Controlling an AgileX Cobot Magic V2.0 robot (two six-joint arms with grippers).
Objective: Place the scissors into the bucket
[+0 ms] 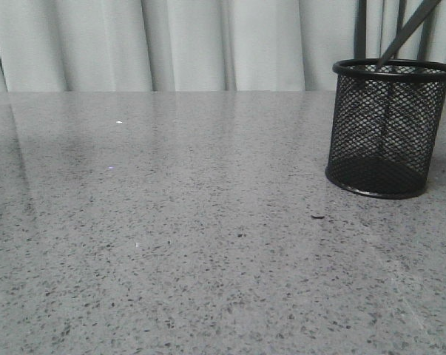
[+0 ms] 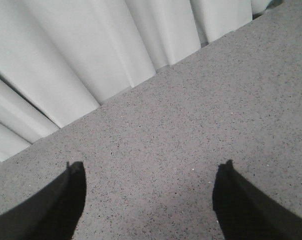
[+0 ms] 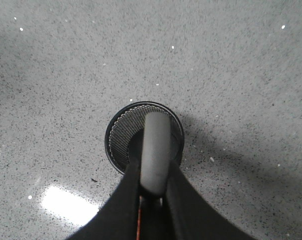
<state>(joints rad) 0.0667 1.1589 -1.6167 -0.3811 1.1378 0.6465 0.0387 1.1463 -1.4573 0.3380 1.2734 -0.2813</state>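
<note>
black mesh bucket (image 1: 389, 129) upright, right end effector (image 3: 153, 192) clamps scissors (image 3: 155, 150) above it — left end effector (image 2: 151, 175) open

- I count one bucket (image 1: 389, 129), a black mesh cup standing on the bench (image 1: 171, 222); the right wrist view shows the same single bucket (image 3: 121, 134) from above.
- I count one pair of scissors (image 3: 155, 150), seen in the right wrist view as a single grey handle loop between the fingers, over the bucket's mouth.
- I count two hands: the left hand (image 2: 151, 172), with two dark fingers spread apart, and the right hand (image 3: 153, 195), with two dark fingers closed against the scissors.
- I count one bench, grey and speckled.
- I count one pale curtain (image 1: 171, 44) behind the bench.
</note>
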